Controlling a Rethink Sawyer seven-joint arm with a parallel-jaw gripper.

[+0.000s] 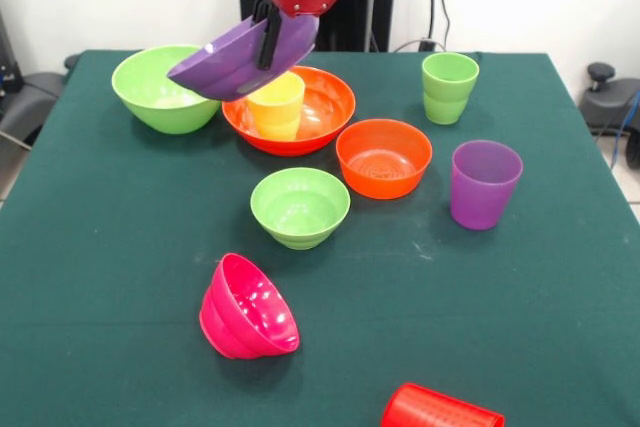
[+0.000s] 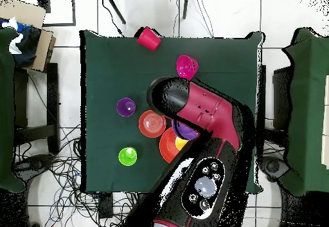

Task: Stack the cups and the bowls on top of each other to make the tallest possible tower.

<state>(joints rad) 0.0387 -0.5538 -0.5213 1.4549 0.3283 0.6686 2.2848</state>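
Note:
My gripper (image 1: pixel 268 45) is shut on the rim of the large purple bowl (image 1: pixel 235 62) and holds it tilted in the air, just above the yellow cup (image 1: pixel 277 105). That cup stands upright inside the large orange bowl (image 1: pixel 325 112). The large lime green bowl (image 1: pixel 160 87) sits to the left. The small orange bowl (image 1: pixel 384 157) and small lime green bowl (image 1: pixel 299 207) sit nearer the camera. The magenta bowl (image 1: pixel 245 309) lies tipped on its side. The red cup (image 1: pixel 440 409) lies on its side at the front edge. The purple cup (image 1: pixel 484 183) and light green cup (image 1: pixel 449 87) stand upright at the right.
The green table (image 1: pixel 120 277) has bare cloth at the front left and right. In the overhead view the arm (image 2: pixel 205 115) covers the table's middle. Cables lie on the floor around the table.

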